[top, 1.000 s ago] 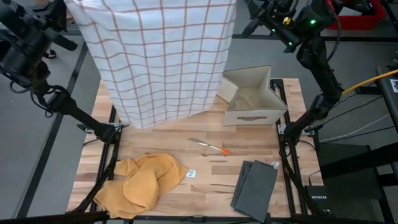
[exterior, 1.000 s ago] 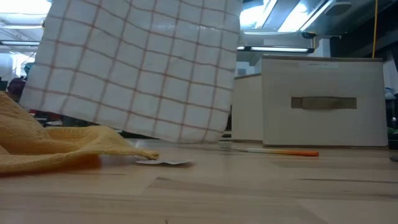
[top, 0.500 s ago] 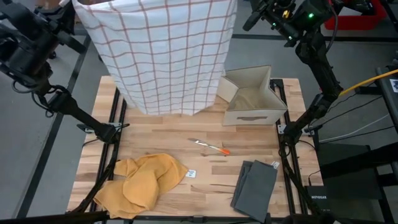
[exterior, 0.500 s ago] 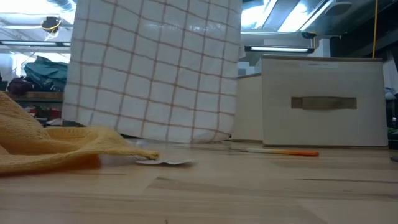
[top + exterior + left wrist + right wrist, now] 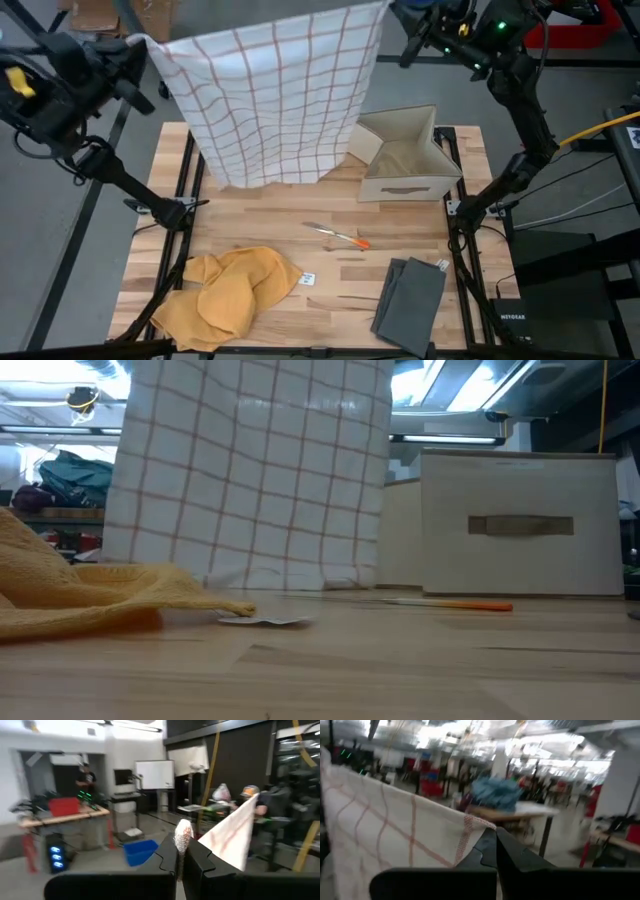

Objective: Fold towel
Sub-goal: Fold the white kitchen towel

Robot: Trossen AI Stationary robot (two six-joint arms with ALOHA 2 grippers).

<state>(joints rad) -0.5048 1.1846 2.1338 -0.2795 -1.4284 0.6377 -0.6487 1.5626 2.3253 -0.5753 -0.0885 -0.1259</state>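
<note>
Towel [image 5: 275,100] hung stretched between 2 raised hands, above the far side of the worktop [image 5: 400,225]. From overhead, the left hand [image 5: 140,45] pinched 1 top corner and the right hand [image 5: 392,10] the other. Each wrist view showed fingers [image 5: 167,857] closed tight on a checked corner. Only the level view showed the bottom hem [image 5: 280,582] close to the wood, behind an orange cloth [image 5: 90,600] and beside a box [image 5: 520,525].
</note>
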